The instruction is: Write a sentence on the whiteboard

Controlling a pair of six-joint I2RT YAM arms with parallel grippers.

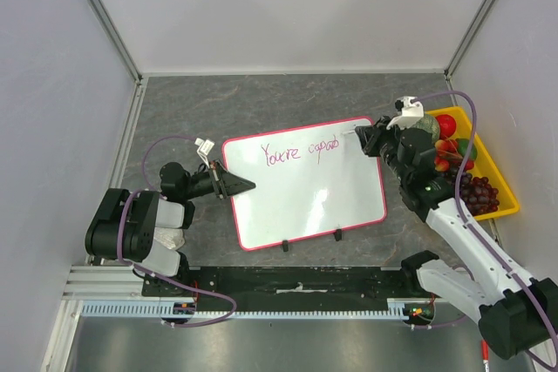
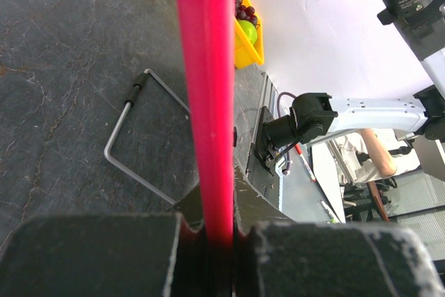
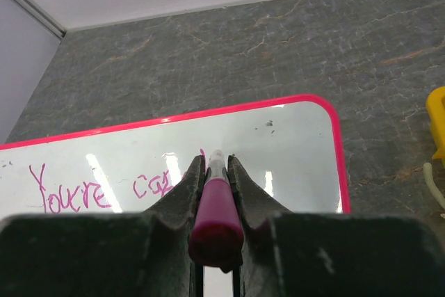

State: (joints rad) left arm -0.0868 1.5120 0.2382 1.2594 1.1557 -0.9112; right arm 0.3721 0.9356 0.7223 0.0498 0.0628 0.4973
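Grey stone-look bench [image 1: 261,98] with the whiteboard [image 1: 305,202] propped at a slant around its middle, slightly skewed. Its long edge with the two black clips [image 1: 285,246] faces the near edge. The pink-red rim runs all round, corners rounded. The sentence [image 1: 301,153] is purple-magenta cursive in one line along the board's far side and reads roughly "You're capab" (last letters are cramped, hard to read). The left gripper [image 1: 248,186] comes in from the left edge of the bench and is clamped onto the board's left short edge. In the left wrist view the rim sits pinched between both dark fingers [image 2: 90,255]. The right gripper [image 1: 359,134] reaches in from the right edge and holds a magenta marker [image 3: 217,206], jaws closed tight around its barrel. The pale tip points at the board just beside the end of the writing, near the board's far right corner (actual tip contact is hidden by the fingers, cannot tell). A yellow bin [image 1: 506,198] sits at the right edge of the bench, with dark grapes [image 1: 478,193] and some red and green fruit inside, partly behind the right arm. A bent wire loop [image 2: 139,137] with a black sleeve shows against the stone just beside the rim in the left wrist view.
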